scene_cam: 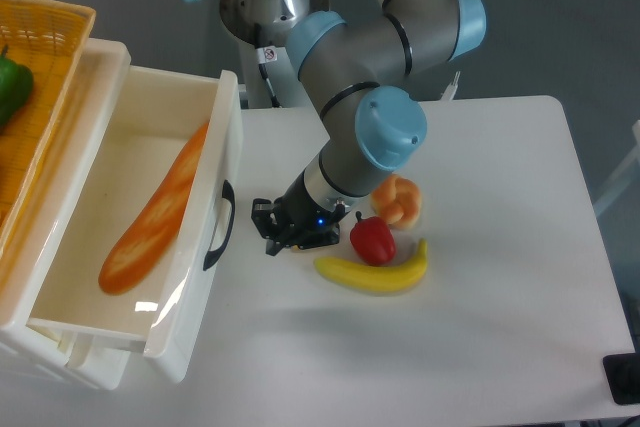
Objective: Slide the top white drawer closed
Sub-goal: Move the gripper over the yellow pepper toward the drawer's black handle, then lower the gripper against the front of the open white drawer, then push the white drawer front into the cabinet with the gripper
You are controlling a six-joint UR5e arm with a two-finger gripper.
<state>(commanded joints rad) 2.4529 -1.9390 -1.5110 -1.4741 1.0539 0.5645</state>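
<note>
So nearest the camera on the left, the top white drawer [150,237] is pulled way out of its cabinet and sits wide open, with its front panel facing the middle of the table [500,347]. The curved black handle [220,227] sticks out from that front. Inside the drawer there's a long baguette [155,212] lying diagonally along the bottom, one end leaning up near the front wall.

Just right of the handle, well above the tabletop, is the gripper [272,232]. It's close to the handle but not touching it, there's a visible gap. Honestly I can't tell if the fingers are spread or pressed together, the black parts just blur into each other from this angle. Something yellow looks to be in them though.

Right beside the gripper there's a small pile of toy food: a yellow banana [375,272] lying flat, a red pepper [373,239] touching the top of it, and an orange bread roll [400,200] just behind the pepper, partly hidden by the arm's blue wrist joint.

Further back, the grey and blue arm [370,47] folds up toward its base at the rear edge of the table. Over in the far left corner an orange wicker basket [45,37] sits on the cabinet with a green pepper [10,92] in it.
</note>
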